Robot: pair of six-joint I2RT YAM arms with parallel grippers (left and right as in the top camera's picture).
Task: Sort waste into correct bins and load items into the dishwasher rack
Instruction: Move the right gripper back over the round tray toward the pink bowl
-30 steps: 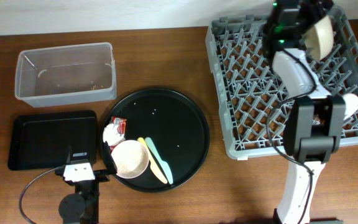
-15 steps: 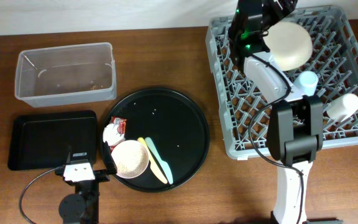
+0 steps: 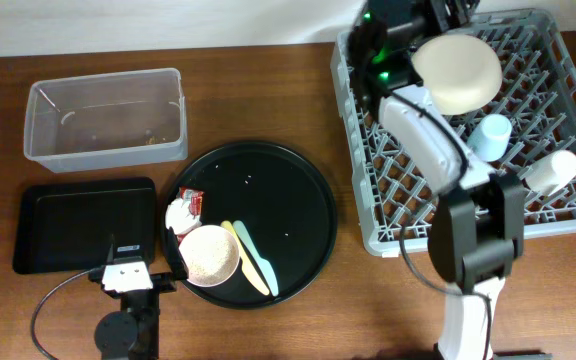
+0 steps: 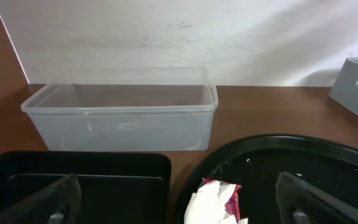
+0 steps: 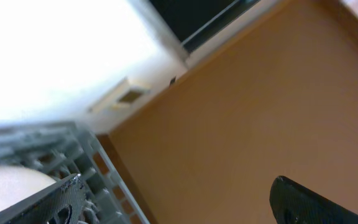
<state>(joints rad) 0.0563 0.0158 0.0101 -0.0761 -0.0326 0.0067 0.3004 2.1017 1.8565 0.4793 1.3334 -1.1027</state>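
Observation:
The cream-yellow plate (image 3: 457,72) rests in the far part of the grey dishwasher rack (image 3: 388,215), with the light blue cup (image 3: 491,135) and white cup (image 3: 554,170) near it. My right gripper (image 3: 388,30) is over the rack's far left corner, open and empty (image 5: 185,208). The round black tray (image 3: 298,200) holds the crumpled wrapper (image 3: 183,209), the small white bowl (image 3: 209,256) with rice-like grains, and the yellow (image 3: 244,256) and pale green (image 3: 259,256) utensils. My left gripper (image 3: 138,262) is open, low at the near edge, with the wrapper (image 4: 216,202) just ahead of its fingers (image 4: 179,211).
The clear tub (image 3: 105,118) stands at the far left and also shows in the left wrist view (image 4: 123,115). The shallow black tray (image 3: 83,225) lies in front of it. The right arm (image 3: 438,150) reaches across the rack's left half. A few grains lie loose on the round tray.
My right gripper let go of the plate, which now rests in the rack. The right arm swung left to the rack's far left corner. The left arm has not moved.

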